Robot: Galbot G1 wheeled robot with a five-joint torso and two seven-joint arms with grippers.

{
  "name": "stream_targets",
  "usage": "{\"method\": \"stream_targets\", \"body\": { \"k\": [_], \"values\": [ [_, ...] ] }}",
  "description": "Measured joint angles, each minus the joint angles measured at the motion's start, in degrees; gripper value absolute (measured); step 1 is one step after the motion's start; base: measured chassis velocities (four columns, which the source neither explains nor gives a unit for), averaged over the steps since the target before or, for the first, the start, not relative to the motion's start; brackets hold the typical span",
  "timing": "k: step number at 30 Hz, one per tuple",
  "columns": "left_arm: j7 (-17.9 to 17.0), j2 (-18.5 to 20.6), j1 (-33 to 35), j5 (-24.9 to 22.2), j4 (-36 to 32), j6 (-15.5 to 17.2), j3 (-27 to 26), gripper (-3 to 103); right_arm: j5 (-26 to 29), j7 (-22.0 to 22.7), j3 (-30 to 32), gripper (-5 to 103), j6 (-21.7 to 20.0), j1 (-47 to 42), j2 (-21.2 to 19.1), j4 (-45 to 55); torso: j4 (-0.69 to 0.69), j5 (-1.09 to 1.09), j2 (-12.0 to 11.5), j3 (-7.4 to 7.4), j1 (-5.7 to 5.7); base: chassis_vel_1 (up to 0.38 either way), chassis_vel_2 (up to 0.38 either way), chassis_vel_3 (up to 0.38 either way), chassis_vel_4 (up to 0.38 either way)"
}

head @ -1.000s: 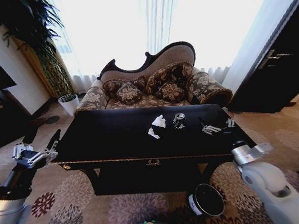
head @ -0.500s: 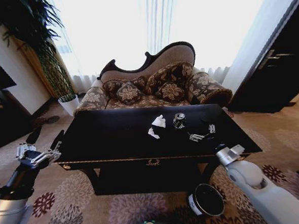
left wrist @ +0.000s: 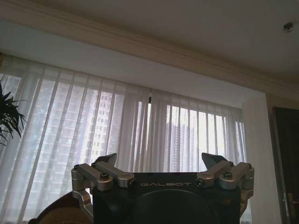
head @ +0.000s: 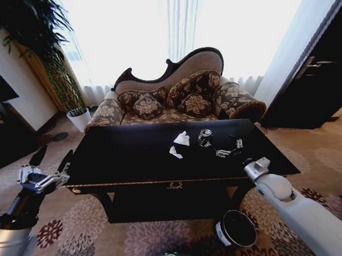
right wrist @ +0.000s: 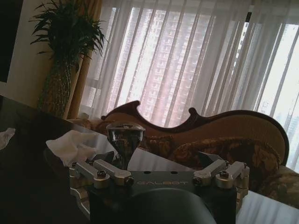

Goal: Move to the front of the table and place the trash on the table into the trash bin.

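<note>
On the glossy black table (head: 132, 159) the trash lies right of the middle. It is a crushed silver can (head: 205, 138), a crumpled white tissue (head: 182, 139) and a small paper scrap (head: 175, 153). My right gripper (head: 229, 147) is open, low over the table just right of the can. The right wrist view shows the can (right wrist: 124, 137) standing a little beyond the open right gripper (right wrist: 159, 159), with the tissue (right wrist: 70, 145) and scrap (right wrist: 5, 136) to its left. My left gripper (head: 52, 158) hangs open off the table's left end. The trash bin (head: 236, 228) stands on the carpet below the table's front right.
A patterned sofa (head: 175, 101) sits right behind the table. A potted plant (head: 71, 105) stands at the back left and a dark door (head: 319, 78) at the right. Patterned carpet (head: 79, 238) lies around the table.
My right gripper has moved left across the table, from its right end to just beside the can. The left arm has barely shifted.
</note>
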Motion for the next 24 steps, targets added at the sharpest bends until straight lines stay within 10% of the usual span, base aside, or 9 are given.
{"method": "stream_targets", "body": {
  "k": [24],
  "values": [
    [0.15, -1.01, -0.57, 3.23, 1.09, -0.01, 1.34, 100, 0.32, -0.64, -15.81, 98, -0.86, 13.45, -2.03, -5.76, 0.01, 0.0, 0.0, 0.0, 0.0, 0.0, 0.0, 0.0, 0.0]
  ]
}}
